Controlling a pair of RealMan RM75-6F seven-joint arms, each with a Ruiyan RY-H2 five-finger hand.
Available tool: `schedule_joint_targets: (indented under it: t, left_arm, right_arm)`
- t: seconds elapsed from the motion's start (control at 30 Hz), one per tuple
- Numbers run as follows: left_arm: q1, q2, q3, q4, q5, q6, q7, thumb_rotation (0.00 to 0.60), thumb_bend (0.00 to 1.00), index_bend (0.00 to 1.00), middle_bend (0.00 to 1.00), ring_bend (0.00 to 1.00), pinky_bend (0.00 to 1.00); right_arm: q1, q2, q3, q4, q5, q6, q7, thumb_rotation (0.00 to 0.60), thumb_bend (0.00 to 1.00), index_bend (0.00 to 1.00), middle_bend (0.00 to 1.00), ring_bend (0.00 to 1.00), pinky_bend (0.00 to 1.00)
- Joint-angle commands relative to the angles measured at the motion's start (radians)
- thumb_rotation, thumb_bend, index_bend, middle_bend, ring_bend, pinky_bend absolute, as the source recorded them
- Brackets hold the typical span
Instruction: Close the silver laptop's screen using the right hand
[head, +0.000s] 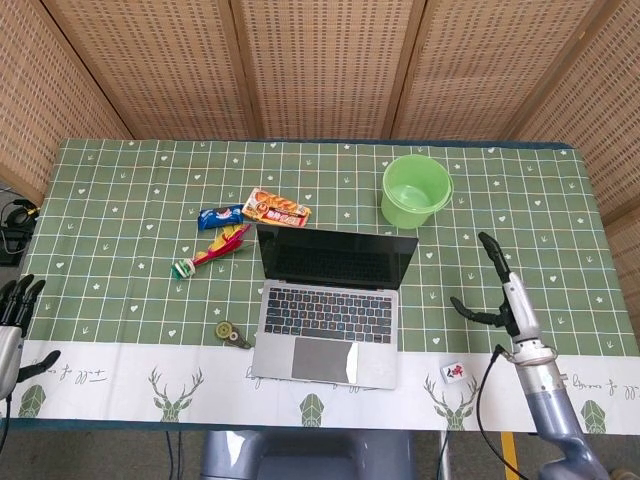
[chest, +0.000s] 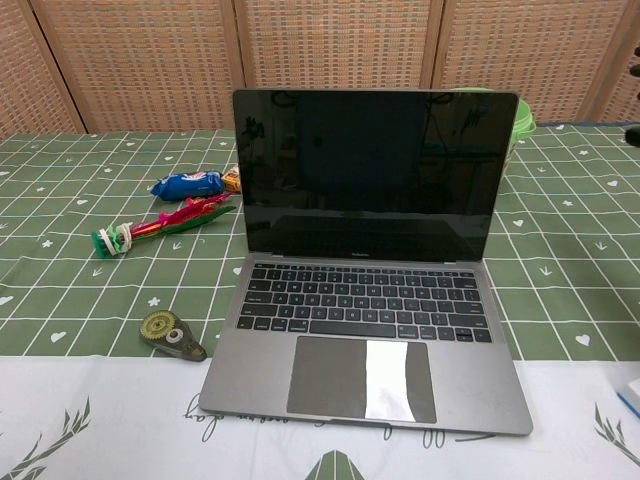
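The silver laptop (head: 330, 305) stands open near the table's front edge, its dark screen (chest: 372, 175) upright and facing me. My right hand (head: 502, 295) hovers to the laptop's right, turned edge-on, fingers spread and holding nothing. Only its fingertips (chest: 633, 130) show at the right border of the chest view. My left hand (head: 12, 318) stays at the far left table edge, fingers apart and empty.
A green bucket (head: 416, 190) sits behind the laptop to the right. Snack packets (head: 273, 208) and a red-green wrapper (head: 213, 250) lie left of the screen. A tape dispenser (head: 232, 334) lies by the laptop's left front, and a small tile (head: 453, 372) lies by my right hand.
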Motion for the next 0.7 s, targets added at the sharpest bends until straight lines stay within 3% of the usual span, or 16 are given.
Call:
schedule_joint_targets:
  t: [0.03,0.43,0.7]
  left_arm:
    - [-0.001,0.002,-0.004,0.003,-0.009,-0.006,-0.006,0.600,0.00,0.00,0.00,0.00,0.00]
    - [-0.009,0.000,-0.013,0.016,-0.044,-0.035,-0.020,0.600,0.00,0.00,0.00,0.00,0.00]
    - [-0.017,-0.005,-0.016,0.029,-0.066,-0.061,-0.024,0.600,0.00,0.00,0.00,0.00,0.00]
  right_arm:
    - [0.053,-0.006,0.056,0.005,0.091,-0.099,0.057,0.600,0.45,0.00,0.00,0.00,0.00]
    - [0.132,-0.069,0.084,0.093,0.172,-0.266,0.107,0.600,0.46,0.00,0.00,0.00,0.00]
    - [0.172,-0.111,0.096,0.107,0.169,-0.313,0.102,0.600,0.45,0.08,0.01,0.00,0.00]
